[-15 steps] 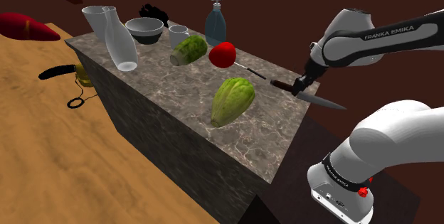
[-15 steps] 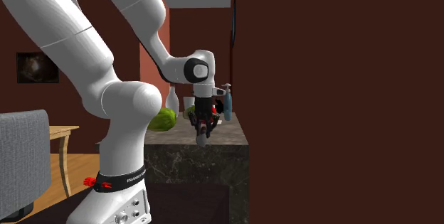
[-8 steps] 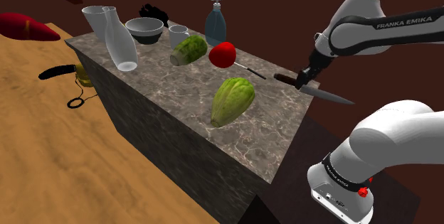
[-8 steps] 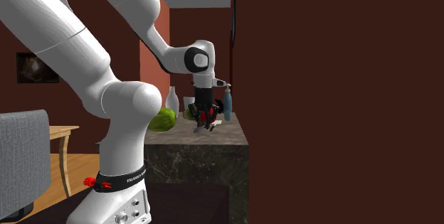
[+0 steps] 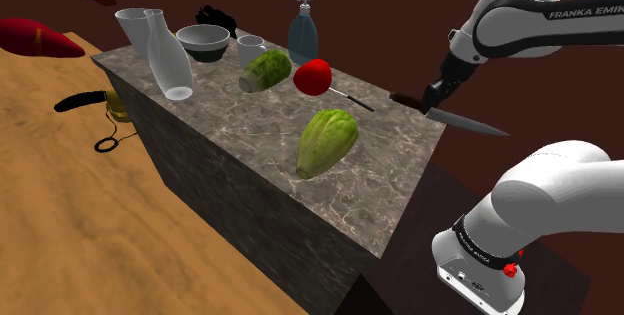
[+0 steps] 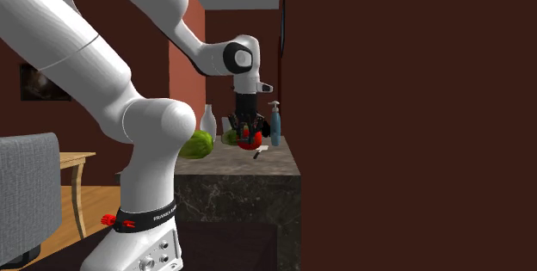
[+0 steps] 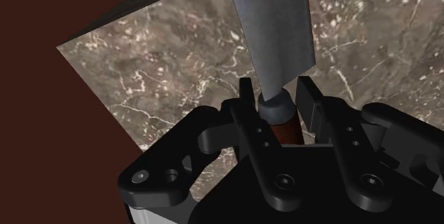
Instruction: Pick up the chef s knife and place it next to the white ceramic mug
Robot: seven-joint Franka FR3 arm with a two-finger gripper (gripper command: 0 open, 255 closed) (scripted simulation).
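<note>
Entry 1: dark strip on the arm's forearm (image 5: 585, 11), shoulder view. We read "FRANKA EMI" in white capitals, the word cut off by the picture's right edge.

Entry 2: black band (image 6: 148, 218) round the arm's base, second exterior view. We read "FRANKA EMIKA" in small white capitals. In the shoulder view its lettering is too small for us to read.

Lettuce (image 5: 265, 69) and red fruit (image 5: 313, 76) crowd the mug (image 5: 250, 48).

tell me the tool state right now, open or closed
The tool is closed, holding the knife by its handle.
</note>
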